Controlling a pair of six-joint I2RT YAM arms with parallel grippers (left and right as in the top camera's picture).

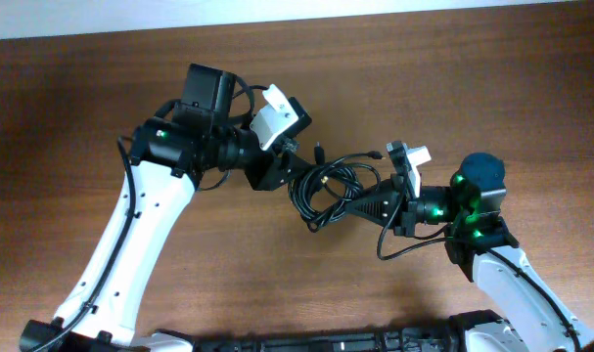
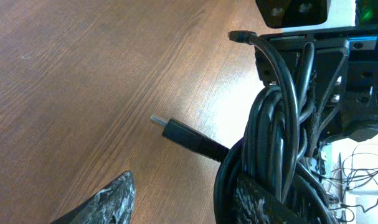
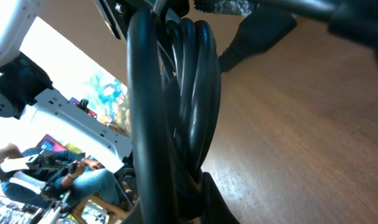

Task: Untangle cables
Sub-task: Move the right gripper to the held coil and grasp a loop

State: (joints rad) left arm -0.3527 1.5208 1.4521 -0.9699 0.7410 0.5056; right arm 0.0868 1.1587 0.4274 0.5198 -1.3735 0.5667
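The cables (image 1: 326,186) are a black coiled bundle in the air above the wooden table between my two grippers. Two plug ends (image 1: 318,152) stick out toward the back. My left gripper (image 1: 283,176) is at the bundle's left edge. In the left wrist view it (image 2: 185,190) is open, with bare table between the fingers, and the cables (image 2: 276,143) loop over its right finger. A metal-tipped plug (image 2: 160,122) sticks out of the bundle. My right gripper (image 1: 355,209) is at the bundle's right side. In the right wrist view it (image 3: 182,208) is closed on the thick strands of the cables (image 3: 176,93).
The wooden table (image 1: 81,98) reaches out on all sides. A thin black cord (image 1: 404,249) curves in the air beside the right gripper. The left arm's white camera housing (image 1: 280,115) sits just behind the bundle.
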